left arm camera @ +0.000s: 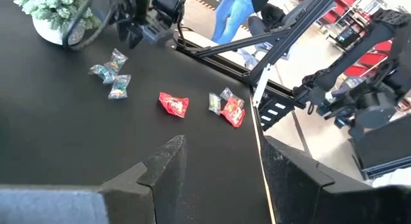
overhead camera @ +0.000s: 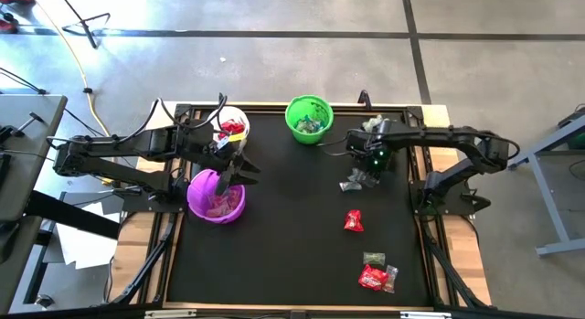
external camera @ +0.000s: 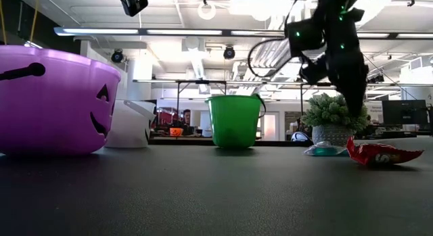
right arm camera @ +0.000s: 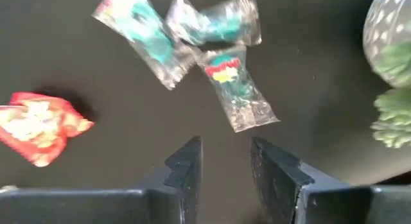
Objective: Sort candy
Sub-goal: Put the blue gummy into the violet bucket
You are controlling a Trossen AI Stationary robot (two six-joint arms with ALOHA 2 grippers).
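Three clear-wrapped candies with teal and green sweets (right arm camera: pixel 237 89) lie together on the black mat. My right gripper (right arm camera: pixel 225 161) hangs open just above them, pointing down, with nothing between its fingers; it also shows in the high view (overhead camera: pixel 368 165) over these candies (overhead camera: pixel 356 180). A red candy (overhead camera: pixel 353 221) lies nearer the front, and a small group of red and clear candies (overhead camera: pixel 377 275) lies at the front right. My left gripper (overhead camera: pixel 243 167) waits open over the purple cup (overhead camera: pixel 217 196), holding nothing.
A white cup (overhead camera: pixel 231 125) with candy in it and a green cup (overhead camera: pixel 309 118) stand along the far edge. A spiky pale-green plant in a pot (overhead camera: pixel 375 125) stands right behind my right gripper. The mat's middle and front left are bare.
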